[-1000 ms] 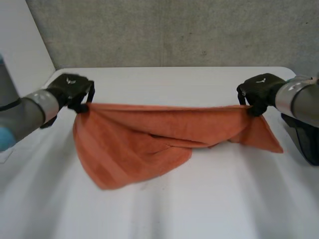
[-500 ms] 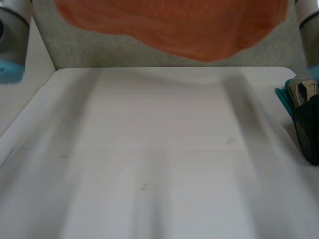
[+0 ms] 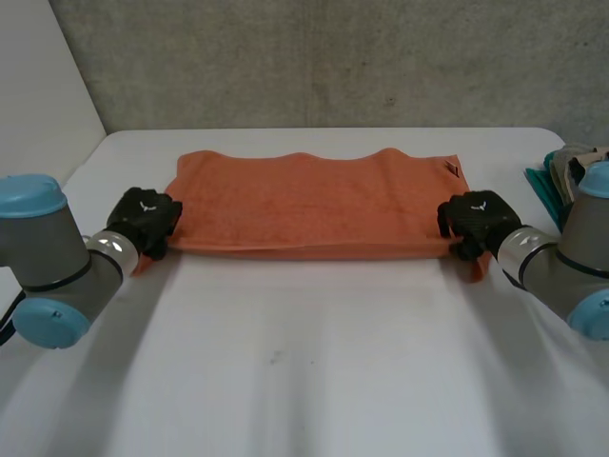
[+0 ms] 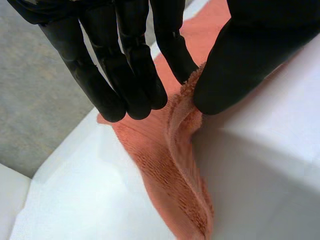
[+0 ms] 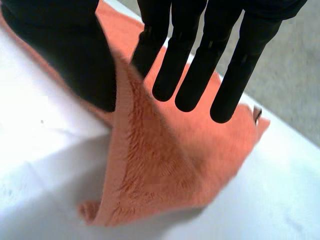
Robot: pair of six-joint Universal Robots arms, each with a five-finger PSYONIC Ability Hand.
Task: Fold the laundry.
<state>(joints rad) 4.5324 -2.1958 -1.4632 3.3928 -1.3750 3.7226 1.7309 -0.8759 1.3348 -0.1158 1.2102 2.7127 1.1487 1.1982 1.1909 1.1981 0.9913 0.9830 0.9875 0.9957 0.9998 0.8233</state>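
Towel (image 3: 314,205), orange and being spread out, lies across the desk's (image 3: 314,371) far half, my left hand (image 3: 143,221) pinching its near left corner, my right hand (image 3: 473,221) its near right corner, thumbs against straight fingers, while a cloth pile (image 3: 559,169) sits at the desk's right edge.

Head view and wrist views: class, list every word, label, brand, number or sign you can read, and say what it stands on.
No words or numbers can be read.
Left hand: a small white emblem on its back, no letters.
Right hand: the same emblem, no letters.
Towel: a small tag at its far right corner, too small to read.
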